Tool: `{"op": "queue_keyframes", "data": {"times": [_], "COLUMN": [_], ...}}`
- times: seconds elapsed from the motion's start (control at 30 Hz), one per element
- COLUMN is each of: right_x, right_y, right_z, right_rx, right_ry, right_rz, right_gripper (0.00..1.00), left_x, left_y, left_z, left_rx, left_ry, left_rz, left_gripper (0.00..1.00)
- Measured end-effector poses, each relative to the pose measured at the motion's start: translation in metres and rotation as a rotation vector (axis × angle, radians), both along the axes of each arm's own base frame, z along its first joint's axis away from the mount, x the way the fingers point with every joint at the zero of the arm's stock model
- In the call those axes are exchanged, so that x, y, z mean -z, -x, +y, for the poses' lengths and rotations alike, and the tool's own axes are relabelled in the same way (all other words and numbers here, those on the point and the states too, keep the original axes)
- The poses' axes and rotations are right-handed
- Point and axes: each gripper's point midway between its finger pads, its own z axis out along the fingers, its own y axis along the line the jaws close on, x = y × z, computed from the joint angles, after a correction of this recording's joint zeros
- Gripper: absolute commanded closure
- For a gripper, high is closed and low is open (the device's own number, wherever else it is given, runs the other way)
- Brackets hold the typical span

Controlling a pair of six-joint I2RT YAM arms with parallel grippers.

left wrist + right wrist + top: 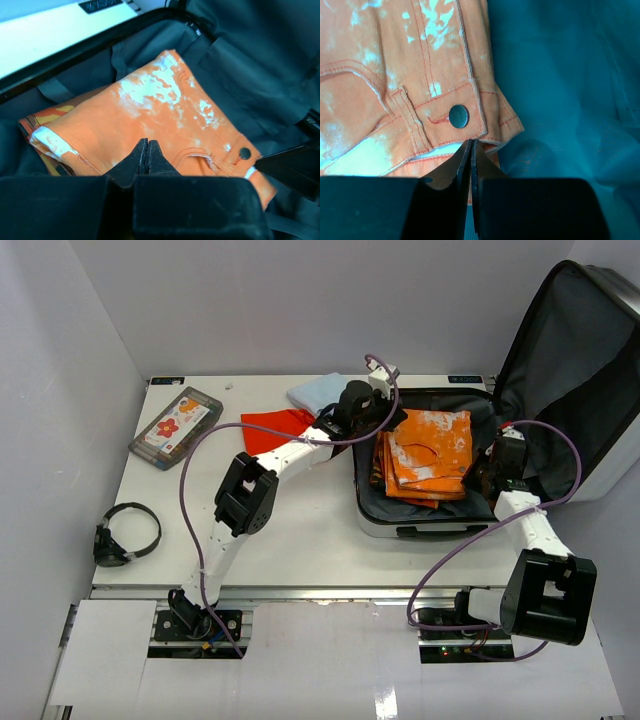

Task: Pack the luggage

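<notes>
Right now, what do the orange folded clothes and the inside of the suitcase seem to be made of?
The orange garment: likely cotton twill or denim, matte, blotched white as if bleached; diagonal weave, stitched seams and a shiny metal button suggest it. The luggage: lined with thin dark woven fabric, probably synthetic; it lies in soft wrinkles.

Cloth, metal and matt black fingers

Just ahead of the right gripper [471,149] lies orange twill cloth [380,95]. It is coarse-woven, stitched and blotched chalky white, and it carries a smooth, shiny metal snap [458,115]. To that gripper's right the luggage lining [570,75] is dull, creased woven fabric. The fingers of it and of the left gripper [147,150] are matt black, seemingly plastic and faintly grainy.
</notes>
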Motion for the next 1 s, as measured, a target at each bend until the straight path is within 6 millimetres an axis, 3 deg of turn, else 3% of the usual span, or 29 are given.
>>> {"op": "queue_keyframes", "data": {"times": [0.23,0.3,0.53,0.57,0.67,0.77,0.9,1.0], "right_x": [0.010,0.010,-0.004,-0.009,-0.026,-0.046,-0.077,-0.093], "right_y": [-0.001,-0.001,-0.005,-0.006,-0.013,-0.017,-0.016,-0.012], "right_z": [-0.003,-0.002,-0.001,0.000,0.002,0.009,0.027,0.042], "right_rx": [0.029,0.029,0.026,0.023,0.011,-0.011,-0.059,-0.100], "right_ry": [-0.005,-0.007,0.001,0.002,0.008,0.017,0.027,0.029], "right_rz": [0.030,0.028,0.001,-0.006,-0.042,-0.072,-0.151,-0.197], "right_gripper": [0.92,0.92,0.92,0.92,0.92,0.92,0.91,0.89], "left_x": [0.073,0.086,0.086,0.084,0.071,0.032,-0.054,-0.110], "left_y": [-0.012,-0.015,-0.014,-0.013,-0.006,0.003,0.006,-0.004], "left_z": [0.004,0.008,0.011,0.013,0.022,0.038,0.077,0.130], "left_rx": [-0.059,-0.085,-0.108,-0.108,-0.110,-0.134,-0.235,-0.356], "left_ry": [-0.106,-0.134,-0.160,-0.163,-0.176,-0.177,-0.121,-0.048], "left_rz": [0.082,0.092,0.075,0.075,0.077,0.050,-0.028,-0.063], "left_gripper": [1.00,1.00,1.00,0.93,0.67,0.49,0.51,0.57]}}
